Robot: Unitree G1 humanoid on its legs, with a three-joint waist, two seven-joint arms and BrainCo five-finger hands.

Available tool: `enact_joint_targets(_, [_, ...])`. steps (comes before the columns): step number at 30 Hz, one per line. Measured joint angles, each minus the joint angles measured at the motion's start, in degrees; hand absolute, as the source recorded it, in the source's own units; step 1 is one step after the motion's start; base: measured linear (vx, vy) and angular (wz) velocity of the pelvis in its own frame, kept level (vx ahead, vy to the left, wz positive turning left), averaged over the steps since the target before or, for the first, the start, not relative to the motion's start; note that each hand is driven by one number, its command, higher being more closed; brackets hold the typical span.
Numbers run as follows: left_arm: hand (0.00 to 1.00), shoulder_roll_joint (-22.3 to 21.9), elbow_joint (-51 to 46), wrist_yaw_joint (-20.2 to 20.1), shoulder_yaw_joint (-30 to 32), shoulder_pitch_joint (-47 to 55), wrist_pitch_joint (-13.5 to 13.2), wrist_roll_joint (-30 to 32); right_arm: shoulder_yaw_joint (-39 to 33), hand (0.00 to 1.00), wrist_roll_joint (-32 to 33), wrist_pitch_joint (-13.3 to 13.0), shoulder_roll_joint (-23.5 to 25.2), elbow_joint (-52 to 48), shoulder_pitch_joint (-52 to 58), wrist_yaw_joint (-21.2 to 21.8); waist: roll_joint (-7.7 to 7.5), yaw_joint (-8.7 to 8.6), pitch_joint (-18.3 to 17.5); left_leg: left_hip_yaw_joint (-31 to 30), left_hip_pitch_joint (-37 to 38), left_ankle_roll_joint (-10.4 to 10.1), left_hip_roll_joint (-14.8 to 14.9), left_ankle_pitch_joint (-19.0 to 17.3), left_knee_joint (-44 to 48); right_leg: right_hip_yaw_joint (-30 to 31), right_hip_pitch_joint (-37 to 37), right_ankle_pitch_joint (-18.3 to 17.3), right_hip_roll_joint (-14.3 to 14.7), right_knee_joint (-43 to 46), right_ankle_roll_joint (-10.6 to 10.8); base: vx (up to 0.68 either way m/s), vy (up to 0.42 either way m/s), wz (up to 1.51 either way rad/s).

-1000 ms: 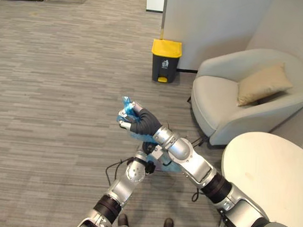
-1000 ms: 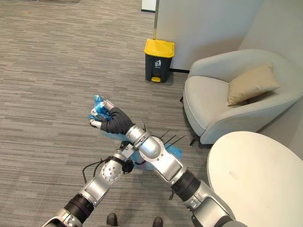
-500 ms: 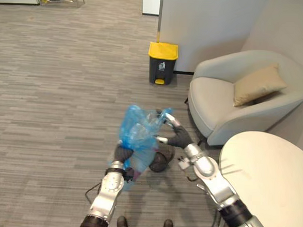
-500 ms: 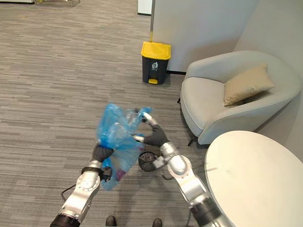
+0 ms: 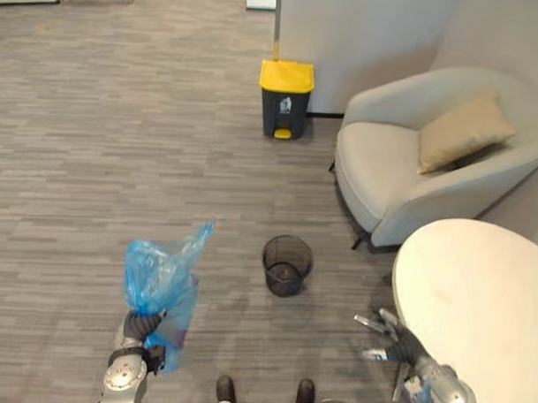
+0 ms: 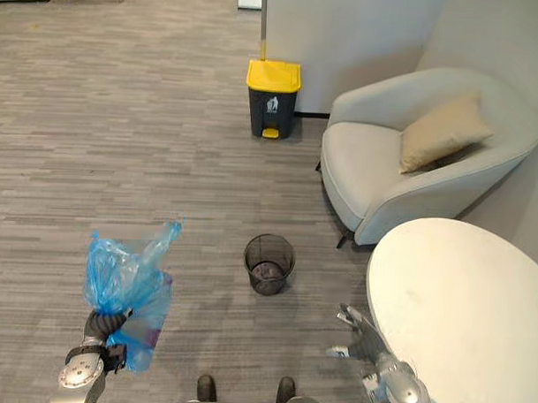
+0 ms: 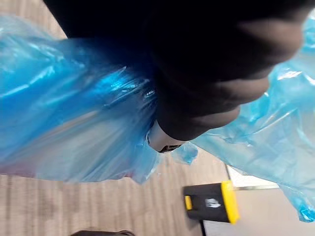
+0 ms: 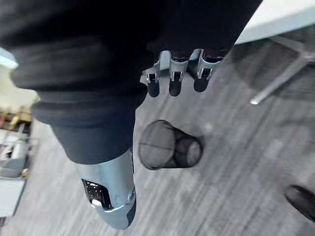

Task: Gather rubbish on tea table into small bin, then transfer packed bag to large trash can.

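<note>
My left hand is curled tight round the neck of the crinkly blue plastic bag — the bag is up off the floor. My right hand is loose and spread beside the round white tea table. The small black mesh bin stands nearby. I think carrying is next — walk to the dark trash can with the yellow lid, well ahead.

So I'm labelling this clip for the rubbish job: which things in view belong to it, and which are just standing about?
Belongs to the job: blue bag, gripped by the left hand; small mesh bin on the floor; yellow-lidded trash can by the wall; tea table; right hand, open.
Just standing about: armchair; cushion on it.
</note>
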Motion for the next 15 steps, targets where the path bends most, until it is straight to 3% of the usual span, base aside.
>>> enact_joint_targets(3, [1.00, 0.0, 0.3, -0.5, 0.1, 0.7, 0.0, 0.1, -2.2, 0.00, -0.1, 0.0, 2.9, 3.8, 0.8, -0.7, 0.33, 0.01, 1.3, 1.2, -3.1, 1.8, 0.3, -2.8, 5.0, -4.6, -0.4, -3.0, -1.8, 4.5, 0.6, 0.03, 0.021, 0.81])
enact_joint_targets(5, [1.00, -0.3, 0.6, -1.5, 0.1, 1.5, 0.0, 0.2, -3.8, 0.00, -0.2, -0.2, 5.5, 4.6, 2.1, -2.8, -0.45, -0.43, 1.4, 14.4, -5.3, 6.4, 2.9, -6.6, 10.8, -9.0, -1.3, -4.9, -4.9, 6.2, 0.5, 0.13, 0.078, 1.11])
enact_joint_targets(6, [1.00, -0.4, 0.8, -1.6, 0.1, 1.5, 0.0, 0.3, -4.4, 0.00, -0.4, -0.2, 5.9, 5.3, 1.8, -3.2, 0.52, -0.48, 1.4, 18.4, -5.5, 6.8, 4.1, -6.8, 12.6, -9.9, -1.2, -5.1, -5.3, 6.9, 0.9, 0.21, 0.157, 1.11])
enact_joint_targets(7, [1.00, -0.8, 1.5, -1.7, 0.2, 2.1, 0.0, 0.7, -5.6, 0.00, -1.8, -0.1, 7.2, 7.3, 0.7, -4.7, 0.93, -0.25, 2.1, 22.6, -5.7, 4.6, 5.9, -5.4, 14.4, -11.8, -1.3, -6.1, -6.1, 9.2, 1.9, 0.16, 0.131, 0.69])
enact_joint_targets(10, [1.00, -1.0, 2.5, -1.8, 1.1, 3.4, 0.1, 1.9, -5.5, 0.00, -3.1, -0.1, 9.6, 7.7, -1.2, -5.9, -0.05, 0.58, 2.8, 21.0, -5.9, 4.4, 5.2, -8.5, 17.8, -13.2, 0.6, -7.0, -7.7, 9.9, 3.2, 0.14, 0.111, 0.45])
enact_joint_targets(12, [1.00, -1.8, 2.6, -2.0, 1.1, 4.9, 0.2, 2.8, -5.5, 0.00, -4.6, -0.1, 11.1, 7.5, -2.4, -6.9, -1.53, 1.72, 3.7, 20.8, -6.6, 4.0, 5.3, -14.5, 23.9, -12.9, 1.0, -10.2, -10.0, 14.0, 4.9, 0.12, 0.146, 0.08])
enact_joint_targets(14, [1.00, -1.8, 2.4, -2.2, 0.7, 5.5, 0.6, 2.9, -5.5, 0.00, -4.6, 0.1, 11.5, 7.0, -2.3, -7.3, -2.61, 2.03, 4.8, 20.0, -6.8, 3.7, 4.9, -19.0, 27.5, -12.5, -0.2, -13.0, -13.1, 21.8, 5.1, 0.11, 0.148, 0.18])
enact_joint_targets(15, [1.00, -1.8, 2.3, -2.3, 0.1, 5.6, 0.9, 2.9, -5.5, 0.00, -4.6, 0.4, 11.6, 5.9, -2.1, -7.8, -2.79, 1.81, 5.6, 19.2, -6.4, 4.1, 4.3, -20.9, 29.1, -9.3, -3.8, -12.8, -15.3, 31.4, 0.9, 0.12, 0.154, 0.29])
